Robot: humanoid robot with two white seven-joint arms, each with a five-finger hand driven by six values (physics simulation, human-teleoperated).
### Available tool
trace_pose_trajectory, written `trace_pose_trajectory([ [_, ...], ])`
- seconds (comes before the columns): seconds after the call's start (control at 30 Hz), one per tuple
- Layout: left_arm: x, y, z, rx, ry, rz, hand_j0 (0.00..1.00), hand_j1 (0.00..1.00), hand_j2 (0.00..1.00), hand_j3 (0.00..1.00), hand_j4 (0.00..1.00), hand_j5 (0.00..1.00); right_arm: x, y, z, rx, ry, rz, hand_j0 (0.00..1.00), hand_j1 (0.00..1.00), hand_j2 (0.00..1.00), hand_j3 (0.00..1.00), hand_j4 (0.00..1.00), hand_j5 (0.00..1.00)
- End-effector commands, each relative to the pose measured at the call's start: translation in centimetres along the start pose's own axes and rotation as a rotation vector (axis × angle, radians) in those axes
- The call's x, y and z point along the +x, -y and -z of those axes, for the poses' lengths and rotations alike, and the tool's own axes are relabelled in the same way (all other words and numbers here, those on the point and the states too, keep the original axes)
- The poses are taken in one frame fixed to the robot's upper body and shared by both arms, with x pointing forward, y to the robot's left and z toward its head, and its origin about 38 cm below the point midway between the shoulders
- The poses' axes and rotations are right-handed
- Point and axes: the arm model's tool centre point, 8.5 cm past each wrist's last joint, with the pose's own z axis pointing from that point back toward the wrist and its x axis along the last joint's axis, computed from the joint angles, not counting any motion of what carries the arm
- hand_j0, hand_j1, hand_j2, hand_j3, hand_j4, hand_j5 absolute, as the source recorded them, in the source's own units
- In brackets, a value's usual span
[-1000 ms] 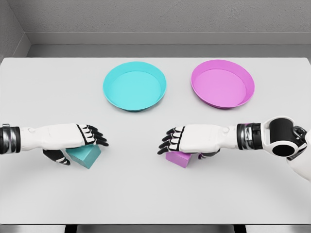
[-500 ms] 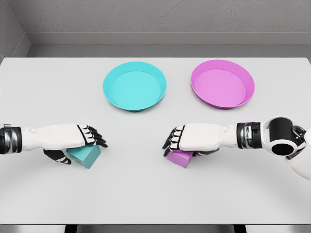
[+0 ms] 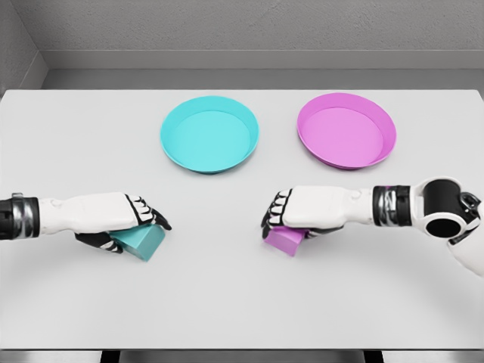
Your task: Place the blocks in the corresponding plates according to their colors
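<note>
We saw the cyan block (image 3: 143, 241) at lower left, clasped under the curled fingers of the left hand (image 3: 113, 219). The pink block (image 3: 285, 240), right of centre, sat gripped by the right hand (image 3: 302, 212). Beyond them, the cyan plate (image 3: 209, 134) and pink plate (image 3: 346, 130) lay well apart on the pale grey table (image 3: 242, 302). Grey walls (image 3: 249, 30) closed the upper frame.

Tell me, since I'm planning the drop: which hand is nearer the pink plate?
Right. The right hand sits just below the pink plate, left of its center; the left hand is far across, below the cyan plate.
</note>
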Motion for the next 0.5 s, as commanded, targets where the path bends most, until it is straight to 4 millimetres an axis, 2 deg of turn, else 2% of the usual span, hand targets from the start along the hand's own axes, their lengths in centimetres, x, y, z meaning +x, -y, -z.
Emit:
trace_pose_trajectory([
  [0.0,0.1,0.0,0.1,0.002,0.002,0.000,0.58,0.58,0.58,0.58,0.58,0.58,-0.6,0.0,-0.4,-0.007,-0.019,0.013,0.66,0.66,0.66,0.66,0.66,0.66],
  [0.07,0.0,-0.2,0.1,0.007,0.003,0.002,0.56,0.56,0.56,0.56,0.56,0.56,-1.1,0.6,-1.0,-0.025,-0.040,0.008,0.66,0.66,0.66,0.66,0.66,0.66],
  [0.17,-0.1,-1.4,0.1,0.024,0.003,0.022,0.54,0.54,0.54,0.54,0.54,0.54,-1.8,0.3,-1.2,-0.021,-0.057,0.025,0.66,0.66,0.66,0.66,0.66,0.66],
  [0.3,-0.1,-4.4,0.9,0.079,0.017,0.068,0.54,0.54,0.54,0.54,0.54,0.54,-2.7,1.3,-2.5,-0.064,-0.093,0.030,0.66,0.66,0.66,0.66,0.66,0.66],
  [0.47,-1.4,-6.5,1.7,0.127,0.001,0.073,0.49,0.49,0.49,0.49,0.49,0.49,-4.0,1.7,-3.8,-0.099,-0.127,0.063,0.66,0.66,0.66,0.66,0.66,0.66],
])
